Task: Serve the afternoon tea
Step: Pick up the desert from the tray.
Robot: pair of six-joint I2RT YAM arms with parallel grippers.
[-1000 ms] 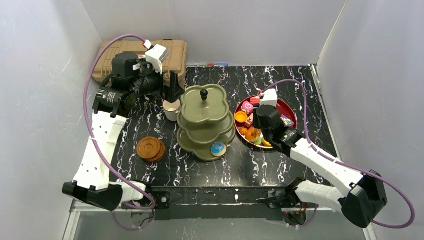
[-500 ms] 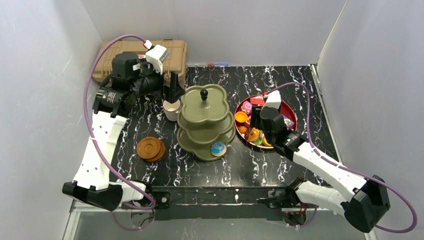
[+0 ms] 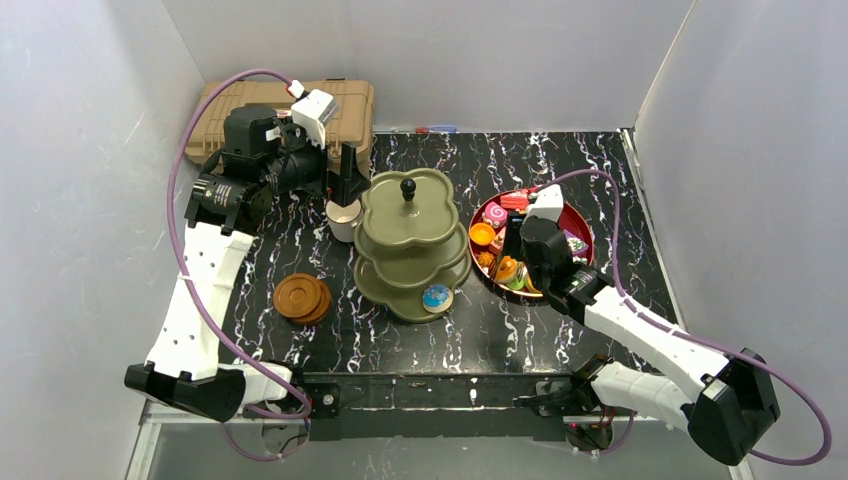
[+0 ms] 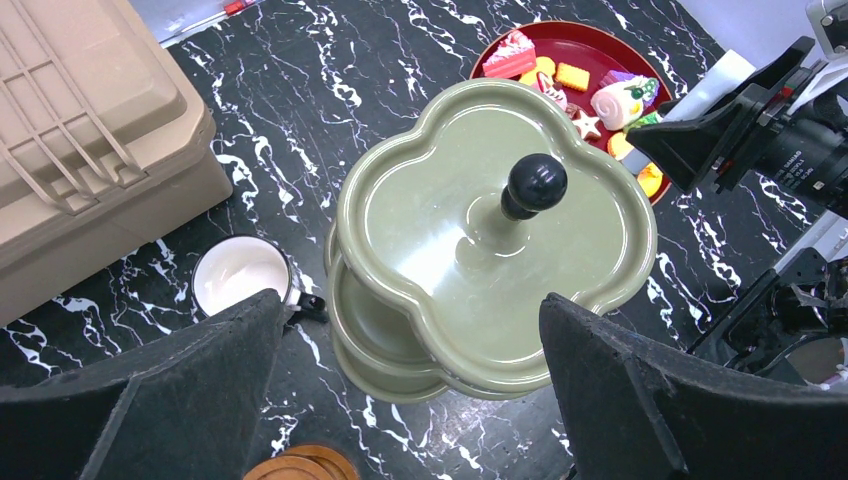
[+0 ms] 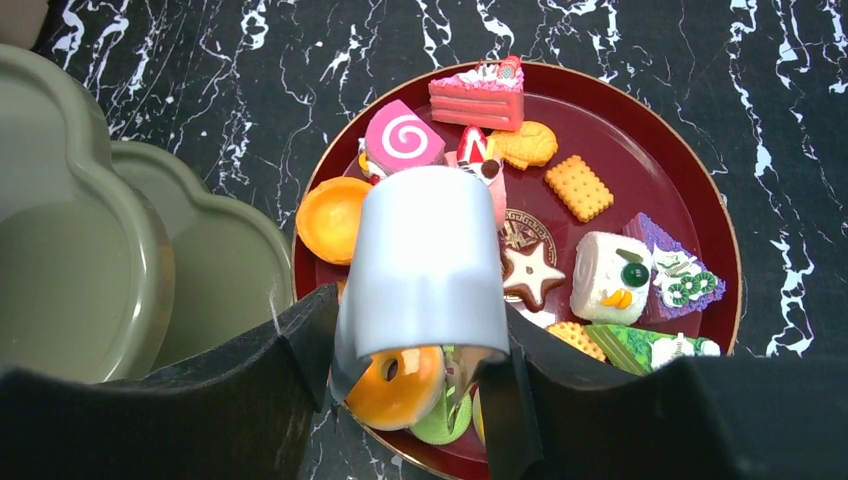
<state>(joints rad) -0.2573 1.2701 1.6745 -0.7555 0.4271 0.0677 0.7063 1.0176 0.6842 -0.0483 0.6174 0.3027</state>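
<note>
1. Nearest the arm bases, a stack of round wooden saucers (image 3: 302,297) is seen on the marbled table (image 3: 470,160), left of the stand. Only its edge is caught by the left wrist view.
2. The olive three-tier stand (image 3: 412,245) is set mid-table. One round blue pastry (image 3: 437,297) on its lowest tier is shown from above only.
3. To the stand's right, the right gripper (image 5: 415,315) is hung over the dark-red plate (image 5: 620,130) of toy pastries (image 5: 478,92). A pair of pale tongs (image 5: 425,260) flanked by its fingers is shown in both wrist views. Whether the tongs are clamped cannot be told.
4. Farther back, the left gripper (image 4: 410,300) is spread wide with nothing gripped, near the white mug (image 4: 240,275).
5. The tan toolbox (image 3: 345,105) is placed in the back-left corner.
</note>
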